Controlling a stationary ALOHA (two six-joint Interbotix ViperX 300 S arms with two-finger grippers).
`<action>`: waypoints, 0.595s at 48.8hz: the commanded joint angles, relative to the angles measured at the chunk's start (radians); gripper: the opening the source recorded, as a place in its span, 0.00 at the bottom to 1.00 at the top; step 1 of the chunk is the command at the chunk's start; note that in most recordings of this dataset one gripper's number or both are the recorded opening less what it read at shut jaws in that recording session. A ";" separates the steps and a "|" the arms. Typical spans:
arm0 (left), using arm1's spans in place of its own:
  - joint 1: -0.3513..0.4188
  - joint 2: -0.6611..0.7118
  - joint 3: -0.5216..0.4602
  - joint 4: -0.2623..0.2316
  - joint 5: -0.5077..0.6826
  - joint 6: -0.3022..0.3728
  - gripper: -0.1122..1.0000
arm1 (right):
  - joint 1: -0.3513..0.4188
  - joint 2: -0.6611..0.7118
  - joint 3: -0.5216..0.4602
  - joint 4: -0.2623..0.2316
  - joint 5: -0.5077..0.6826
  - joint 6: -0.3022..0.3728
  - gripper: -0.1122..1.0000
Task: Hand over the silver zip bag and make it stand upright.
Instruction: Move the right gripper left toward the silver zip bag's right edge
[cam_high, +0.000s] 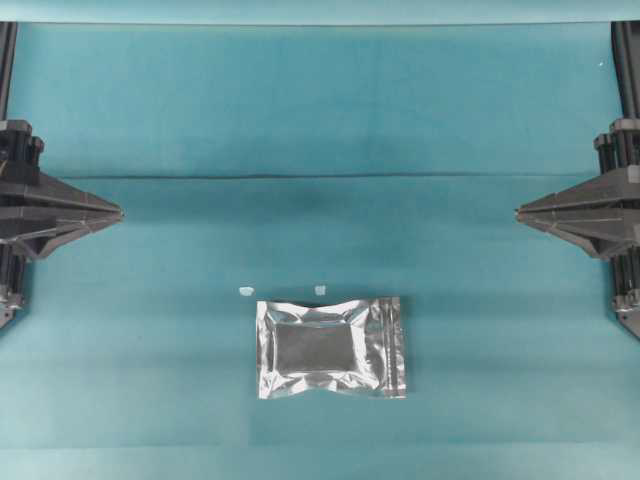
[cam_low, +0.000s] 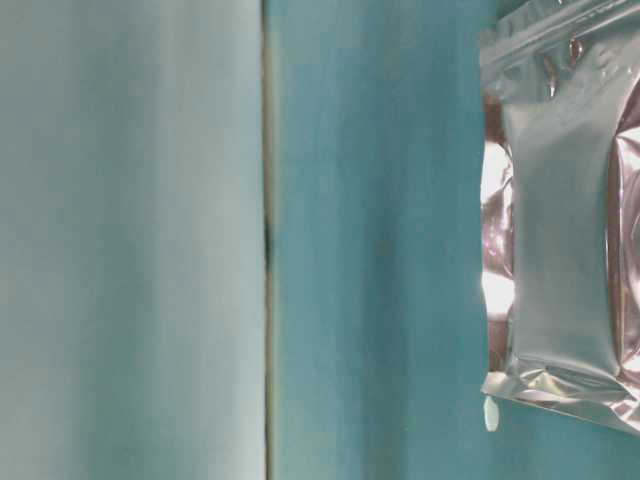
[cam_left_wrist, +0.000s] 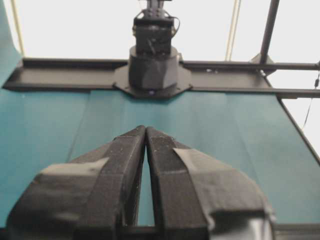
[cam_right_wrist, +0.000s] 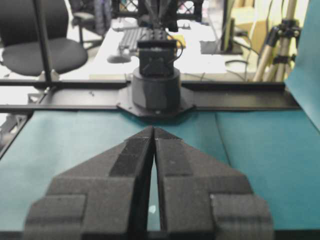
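Note:
The silver zip bag lies flat on the teal cloth near the front middle of the table, its zip strip along the right edge and a darker grey centre. It fills the right side of the table-level view as the same crinkled bag. My left gripper rests at the far left, shut and empty, tips touching. My right gripper rests at the far right, also shut and empty, tips together. Both sit well back from the bag.
Two tiny white scraps lie just behind the bag. The opposite arm's base stands across the table in each wrist view. A fold line crosses the cloth. Black frame rails border the table.

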 joint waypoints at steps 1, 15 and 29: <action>-0.020 0.025 -0.037 0.018 -0.002 -0.003 0.23 | 0.018 0.015 -0.020 0.012 -0.005 0.015 0.18; -0.021 0.072 -0.110 0.020 0.046 0.037 0.10 | 0.078 0.149 -0.086 0.160 0.138 0.242 0.11; -0.023 0.083 -0.141 0.021 0.098 0.043 0.10 | 0.129 0.305 -0.137 0.278 0.137 0.618 0.11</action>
